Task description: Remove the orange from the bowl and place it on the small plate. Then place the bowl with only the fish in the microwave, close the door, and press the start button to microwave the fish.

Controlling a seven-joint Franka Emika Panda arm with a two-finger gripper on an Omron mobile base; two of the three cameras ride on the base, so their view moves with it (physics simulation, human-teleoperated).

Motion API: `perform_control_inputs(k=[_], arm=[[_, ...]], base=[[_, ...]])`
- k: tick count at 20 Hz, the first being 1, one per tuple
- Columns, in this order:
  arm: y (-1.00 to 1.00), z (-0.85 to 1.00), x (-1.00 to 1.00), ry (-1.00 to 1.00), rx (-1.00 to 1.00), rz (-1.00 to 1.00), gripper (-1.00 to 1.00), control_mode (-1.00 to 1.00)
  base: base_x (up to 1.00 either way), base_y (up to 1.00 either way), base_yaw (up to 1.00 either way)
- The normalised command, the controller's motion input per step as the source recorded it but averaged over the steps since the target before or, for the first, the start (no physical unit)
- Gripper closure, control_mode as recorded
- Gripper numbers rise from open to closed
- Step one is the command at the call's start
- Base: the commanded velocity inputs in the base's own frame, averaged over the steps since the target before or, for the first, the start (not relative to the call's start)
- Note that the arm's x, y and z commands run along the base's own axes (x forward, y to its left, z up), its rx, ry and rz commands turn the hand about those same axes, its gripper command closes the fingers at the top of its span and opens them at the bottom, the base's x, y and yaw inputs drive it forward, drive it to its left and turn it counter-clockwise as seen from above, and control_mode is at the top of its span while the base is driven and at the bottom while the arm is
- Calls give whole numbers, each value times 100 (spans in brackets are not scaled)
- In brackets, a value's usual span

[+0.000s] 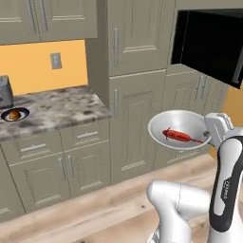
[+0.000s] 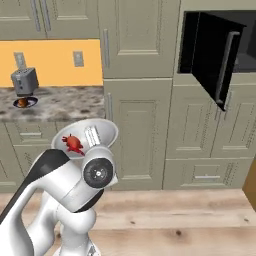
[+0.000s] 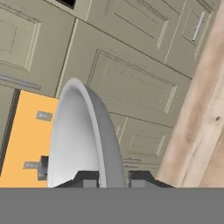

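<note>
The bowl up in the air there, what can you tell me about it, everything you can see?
The bowl is wide, shallow and round, pale grey-white and smooth like glazed ceramic. It hangs in mid-air before the beige cabinet doors, tilted, below and left of the open microwave. The claw pinches its rim between two dark fingers, one on each side of the wall. Inside lies just a small red fish.

We note the door (image 2: 220, 65) standing swung outward, jutting across the approach to the microwave (image 1: 216, 35) cavity. Open air lies between the bowl (image 1: 178, 128) and the cabinet fronts (image 1: 135, 128); floor (image 2: 200, 220) below unobstructed.
</note>
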Motion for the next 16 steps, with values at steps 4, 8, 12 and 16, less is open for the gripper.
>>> perform_control_inputs(k=[4, 8, 12, 16], arm=[[0, 0, 0, 0, 0, 0, 100, 100], [0, 0, 0, 0, 0, 0, 100, 100], [0, 0, 0, 0, 0, 0, 100, 100], [0, 0, 0, 0, 0, 0, 100, 100]], base=[[37, -100, -11], [13, -100, 0], [48, -100, 1], [34, -100, 6]])
